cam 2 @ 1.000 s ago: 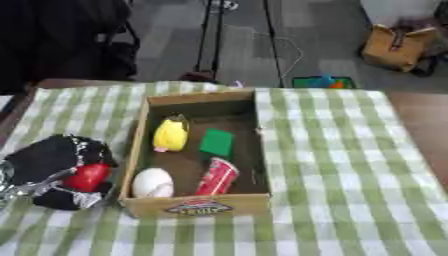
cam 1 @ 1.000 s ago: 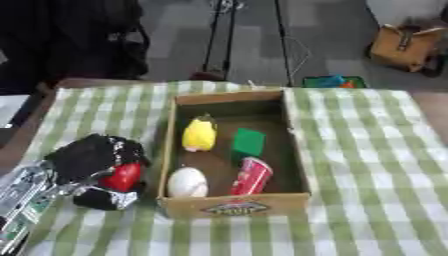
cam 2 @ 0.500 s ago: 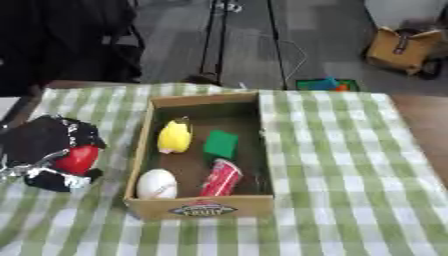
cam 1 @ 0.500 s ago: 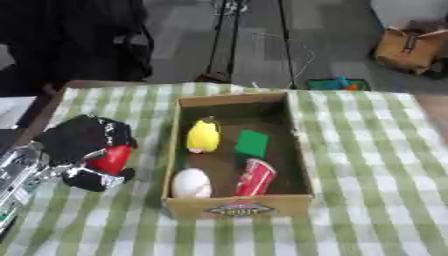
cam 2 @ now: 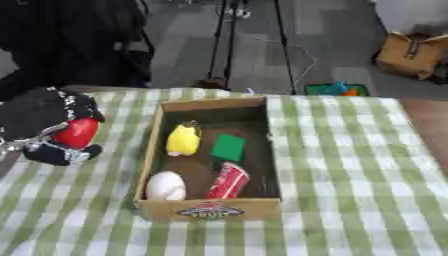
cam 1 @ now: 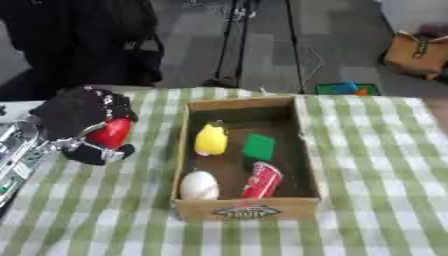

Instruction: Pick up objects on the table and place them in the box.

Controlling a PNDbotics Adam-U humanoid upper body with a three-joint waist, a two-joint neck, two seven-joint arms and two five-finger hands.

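Left hand [cam 1: 77, 116] curled round a red object [cam 1: 108, 133], held just beside the box's [cam 1: 304, 150] left wall near the table's left edge.

Fingers and thumb wrap the red round thing, partly hiding it; whether it is clear of the cloth can't be told. Right hand not visible in either view. Cardboard box open, sitting mid-table on green-and-white checked cloth [cam 1: 385, 175], label on near wall. Inside: yellow object [cam 1: 211, 140] at far left, green cube just beside it to the right, white round ball [cam 1: 199, 185] in near left corner, red can [cam 1: 261, 180] lying tilted beside it. Beyond the far edge: grey floor, tripod legs [cam 1: 229, 40], dark clothing at upper left, brown bag [cam 1: 415, 52] at upper right, small green-blue item [cam 1: 346, 89] on the floor.
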